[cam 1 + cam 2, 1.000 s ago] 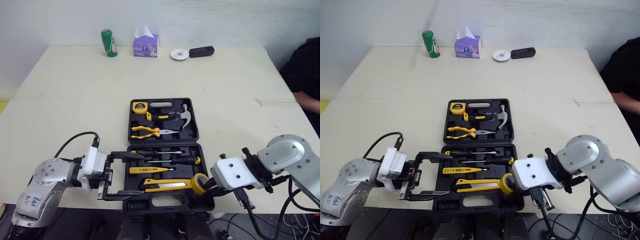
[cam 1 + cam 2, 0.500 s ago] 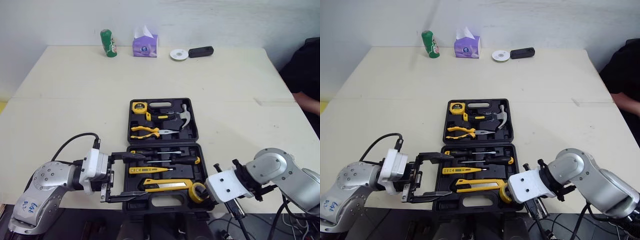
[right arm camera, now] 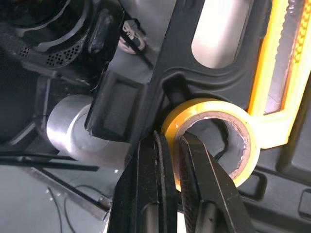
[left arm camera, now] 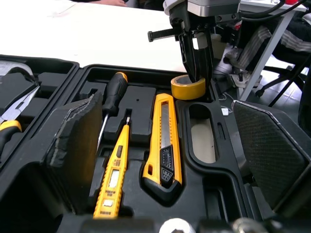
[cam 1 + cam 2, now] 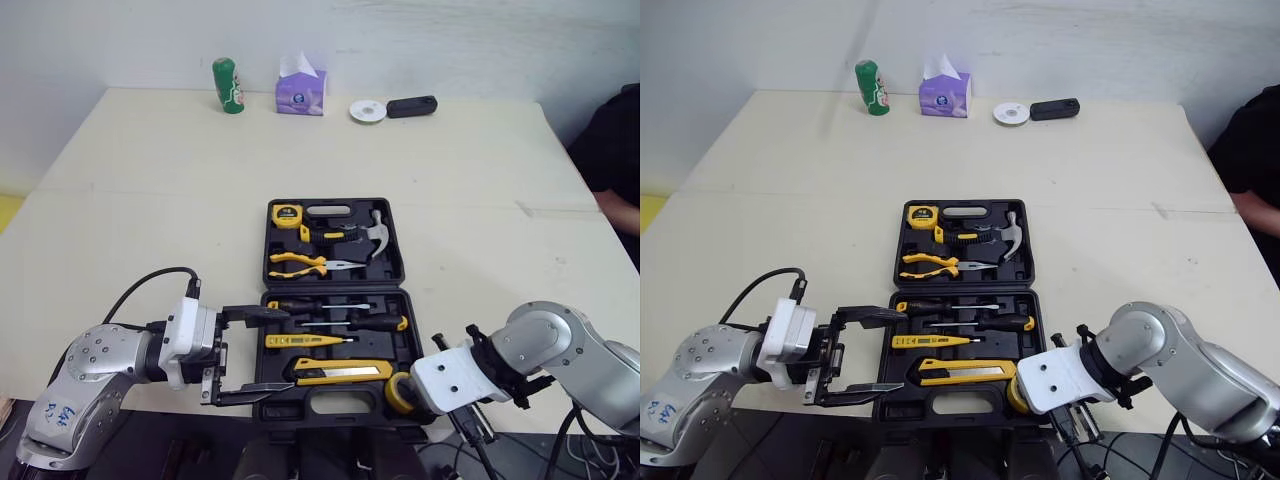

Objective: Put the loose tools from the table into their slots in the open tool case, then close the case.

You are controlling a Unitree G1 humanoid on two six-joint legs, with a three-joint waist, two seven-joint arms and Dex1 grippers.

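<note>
Black plastic is framing the whole job: the open case [image 5: 335, 288] is lying flat on the beige table [image 5: 150, 200], both halves facing up. The right gripper [image 3: 174, 145] is pinching the wall of the yellow tape roll [image 5: 400, 392], one finger inside the ring and the other outside. The roll is sitting at the near right corner of the near half, touching the end of the yellow knife [image 5: 340, 372]. Whether it is fully seated in its recess I cannot tell.

The left gripper [image 5: 288, 350] is hanging wide open at the near left corner of the case and holding nothing. Its far finger is reaching over the left end of the screwdrivers [image 5: 340, 322], and its near finger is lying along the front edge by the knife. Both fingers are crossing the left rim of the near half.

Between the screwdrivers and the knife, a yellow tester [image 5: 305, 341] is resting in its slot. In the far half, the tape measure [image 5: 284, 213], pliers [image 5: 300, 264] and hammer [image 5: 375, 232] are lying in their places.

Along the far edge of the table, well apart from the case, a green bottle [image 5: 228, 85], a tissue box [image 5: 301, 92], a white disc [image 5: 368, 110] and a small black object [image 5: 412, 104] are standing in a row. A person in a dark sleeve [image 5: 615, 150] is sitting at the right edge of the table, one hand [image 5: 622, 212] just beside it.
</note>
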